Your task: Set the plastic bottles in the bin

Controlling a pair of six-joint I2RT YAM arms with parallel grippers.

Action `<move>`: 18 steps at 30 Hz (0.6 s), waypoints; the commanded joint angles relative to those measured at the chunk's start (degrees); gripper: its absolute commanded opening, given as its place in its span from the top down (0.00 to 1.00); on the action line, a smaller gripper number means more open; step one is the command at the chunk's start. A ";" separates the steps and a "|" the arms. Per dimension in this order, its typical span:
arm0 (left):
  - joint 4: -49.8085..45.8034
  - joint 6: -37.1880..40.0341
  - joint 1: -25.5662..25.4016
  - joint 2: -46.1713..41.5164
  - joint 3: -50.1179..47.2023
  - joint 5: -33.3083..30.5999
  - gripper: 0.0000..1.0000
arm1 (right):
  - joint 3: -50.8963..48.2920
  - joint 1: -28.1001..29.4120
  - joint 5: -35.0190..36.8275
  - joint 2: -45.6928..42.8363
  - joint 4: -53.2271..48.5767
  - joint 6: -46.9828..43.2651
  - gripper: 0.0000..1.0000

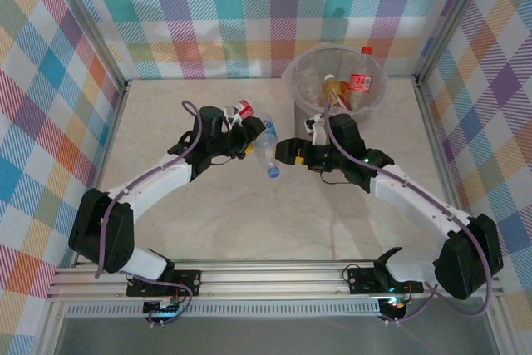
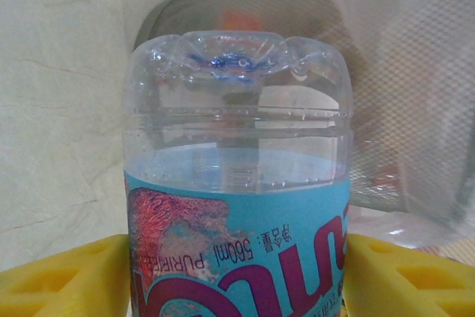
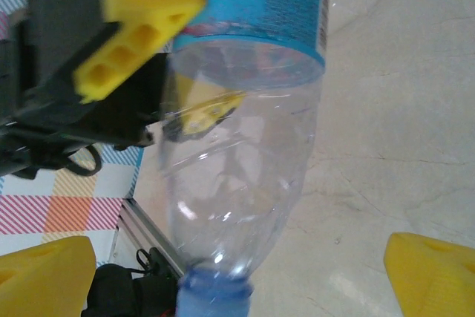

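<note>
Currently, from the overhead camera, I see my left pincer point(image 1: 252, 145) clamped across the body of a blue-label bottle point(image 1: 266, 154), which it holds off the desk point(image 1: 249, 230) about midway between the left and right edges and nearer the far edge than the near one. The bottle hangs tilted, with its blue cap point(image 1: 273, 173) pointing down toward the near edge. On the left wrist camera the yellow pads point(image 2: 67, 280) press against the blue label from both sides, and the bottle's clear ribbed base points away from the lens. My right pincer point(image 1: 283, 155) sits just beside the bottle, on the side toward the right edge, with its jaws spread wide. On the right wrist camera its two yellow fingers point(image 3: 434, 272) stand well apart on either side of the bottle's neck and cap, and neither touches the plastic. The bin point(image 1: 288, 81) stands at the far edge, right of centre, lined with a clear bag. Inside it lie a red-label bottle point(image 1: 362, 79) and a white-capped bottle point(image 1: 332, 89). A red can point(image 1: 242, 109) lies close behind the left pincer, toward the far edge; I cannot tell whether it touches the pincer.
</note>
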 commanded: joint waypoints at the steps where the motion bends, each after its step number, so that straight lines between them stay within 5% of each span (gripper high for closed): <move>1: 3.84 -2.50 -0.13 -3.50 -1.70 1.33 0.30 | 1.87 0.65 1.24 1.93 6.12 1.78 0.00; 18: 8.77 -6.15 -0.13 -4.87 -4.32 2.33 0.31 | 6.08 1.81 -0.93 10.09 11.04 4.10 0.03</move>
